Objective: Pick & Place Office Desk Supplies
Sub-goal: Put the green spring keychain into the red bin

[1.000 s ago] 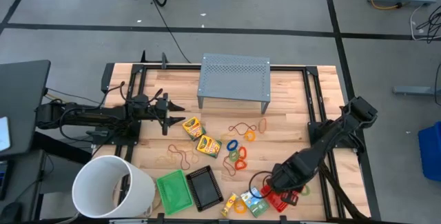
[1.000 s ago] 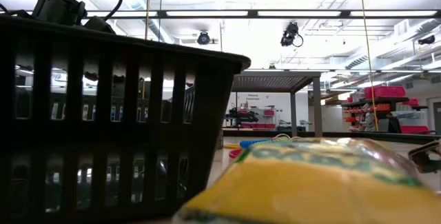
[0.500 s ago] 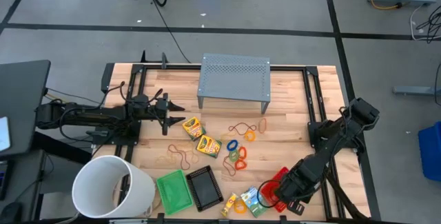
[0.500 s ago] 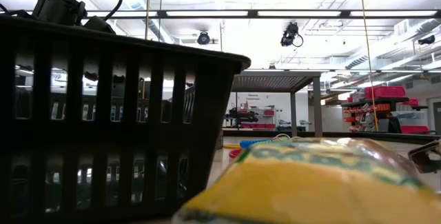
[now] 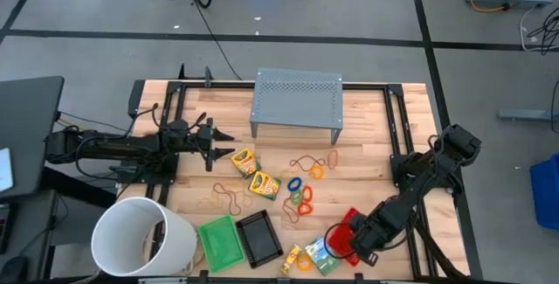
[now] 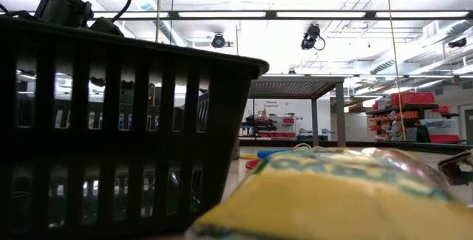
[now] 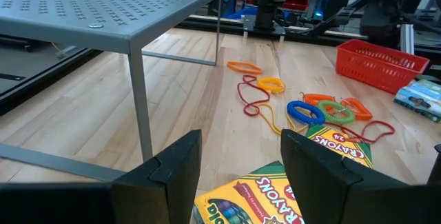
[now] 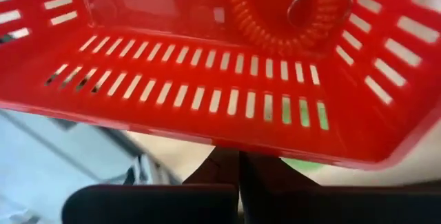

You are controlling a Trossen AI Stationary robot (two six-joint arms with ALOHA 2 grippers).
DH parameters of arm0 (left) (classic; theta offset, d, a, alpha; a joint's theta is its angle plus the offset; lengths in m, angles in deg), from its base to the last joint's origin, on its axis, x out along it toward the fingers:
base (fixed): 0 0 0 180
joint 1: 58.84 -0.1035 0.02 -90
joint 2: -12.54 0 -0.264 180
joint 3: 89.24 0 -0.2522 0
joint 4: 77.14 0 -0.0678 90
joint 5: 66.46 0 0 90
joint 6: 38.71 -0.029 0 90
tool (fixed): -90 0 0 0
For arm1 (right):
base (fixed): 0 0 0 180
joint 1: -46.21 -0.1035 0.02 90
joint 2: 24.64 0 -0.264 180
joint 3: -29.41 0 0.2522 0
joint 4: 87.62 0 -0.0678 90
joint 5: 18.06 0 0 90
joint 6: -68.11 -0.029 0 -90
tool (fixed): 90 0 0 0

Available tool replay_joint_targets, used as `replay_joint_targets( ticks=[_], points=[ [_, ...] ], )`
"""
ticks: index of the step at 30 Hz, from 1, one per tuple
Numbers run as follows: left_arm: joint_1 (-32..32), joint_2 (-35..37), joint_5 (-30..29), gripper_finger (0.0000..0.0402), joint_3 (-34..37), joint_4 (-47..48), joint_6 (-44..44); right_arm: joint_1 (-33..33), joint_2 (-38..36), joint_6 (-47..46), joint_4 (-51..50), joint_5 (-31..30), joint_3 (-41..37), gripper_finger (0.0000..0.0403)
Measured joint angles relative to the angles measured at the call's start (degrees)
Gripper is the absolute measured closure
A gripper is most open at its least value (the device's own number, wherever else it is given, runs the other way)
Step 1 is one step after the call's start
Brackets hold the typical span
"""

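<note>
At the near right edge, the right gripper (image 5: pixel 354 251) is clenched on the red mesh tray (image 5: pixel 349 228). Green tray (image 5: pixel 220 241) and black tray (image 5: pixel 259 235) look empty; crayon boxes (image 5: pixel 254 172), rings (image 5: pixel 299 193) remain unsorted. Far left, the left gripper (image 5: pixel 214 139) waits, released.

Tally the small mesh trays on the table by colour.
red tray: 1
green tray: 1
black tray: 1
Total: 3
</note>
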Motion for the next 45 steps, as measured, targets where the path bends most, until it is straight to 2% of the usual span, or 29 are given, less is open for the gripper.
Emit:
replay_joint_targets(
  ticks=[4,8,16,20,23,32,36,40,45],
  points=[
    [0.0,0.0,-0.1,0.0198,0.0,0.0,0.0,0.3,0.0,1.7,-1.9,-4.8,0.0,0.0403],
    [0.0,0.0,-0.2,0.0198,0.0,0.0,0.0,0.5,0.0,2.7,-4.9,-5.5,-0.1,0.0403],
    [0.0,0.0,-0.2,0.0198,0.0,0.0,0.0,0.4,0.0,4.5,-6.7,3.5,0.0,0.0403],
    [0.0,0.0,-0.2,0.0198,0.0,0.0,0.0,-0.4,0.0,5.3,-5.9,4.8,0.0,0.0400],
    [0.0,0.0,-0.1,0.0198,0.0,0.0,-0.6,-1.3,0.0,5.9,-4.8,3.1,0.0,0.0380],
    [0.0,0.0,0.0,0.0198,0.0,0.9,-1.4,-3.7,0.0,1.8,-4.0,2.5,-2.6,0.0253],
    [0.0,0.0,0.0,0.0198,0.0,0.9,-1.5,-4.4,0.0,0.0,-3.5,2.5,-5.3,0.0212],
    [0.0,0.0,0.0,0.0198,0.0,0.9,-1.5,-4.5,0.0,-0.4,0.0,2.4,-8.0,0.0201],
    [0.0,0.0,0.0,0.0198,0.0,0.9,-1.5,-4.4,-0.4,-2.0,4.4,2.7,-11.4,0.0219]
  ],
)
